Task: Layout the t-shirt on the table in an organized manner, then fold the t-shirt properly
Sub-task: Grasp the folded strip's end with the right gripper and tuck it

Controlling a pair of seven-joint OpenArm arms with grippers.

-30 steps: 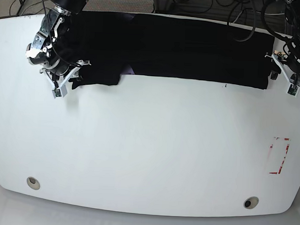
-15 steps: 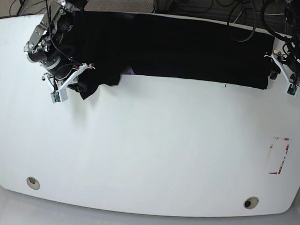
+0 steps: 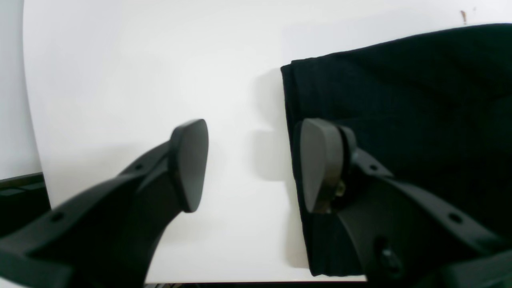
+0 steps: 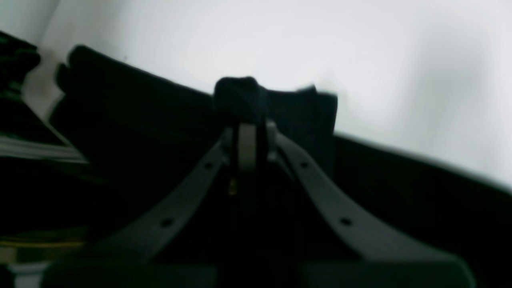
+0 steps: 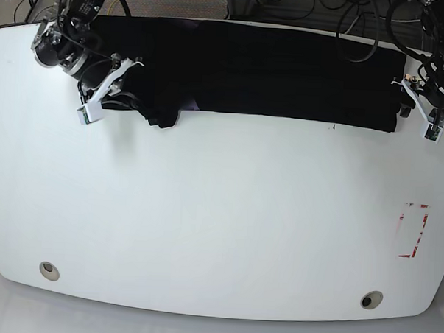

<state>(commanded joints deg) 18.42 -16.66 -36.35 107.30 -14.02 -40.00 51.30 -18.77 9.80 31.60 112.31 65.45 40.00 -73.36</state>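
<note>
- T-shirt [image 5: 270, 73]: one, black, stretched as a long band along the far edge of the bench [image 5: 219, 225], running from about 10 o'clock to 2 o'clock in the base view. Looks folded or doubled over lengthwise, not laid flat.
- Right pincer [image 5: 111, 95]: at 10 o'clock in the base view, closed tight on a bunch of the shirt's cloth; wrist view shows a wad of black fabric [image 4: 240, 98] sticking out past the pinched tips. Cloth at that end is lifted and rumpled, a small flap hanging near the front edge. Likely held to pull that end out or drag the shirt toward the middle of the bench.
- Left pincer [image 3: 252, 164]: at 2 o'clock in the base view, spread wide, gripping nothing. One finger sits over bare bench, the other over the shirt's end edge, so it straddles the hem. Judged as poised to clamp that end, so both ends can be carried together. Whether it touches the cloth, cannot tell.
- Task stage: layout not yet done; shirt is at the back edge, most of the bench bare.
- Count: one shirt, two pincers, two round grommet holes [image 5: 49, 270] near the front edge at 7 and 5 o'clock, one patch of red tape marks [image 5: 413, 230] at 4 o'clock.
- Risk: a one-sided pull may bunch the cloth further.
</note>
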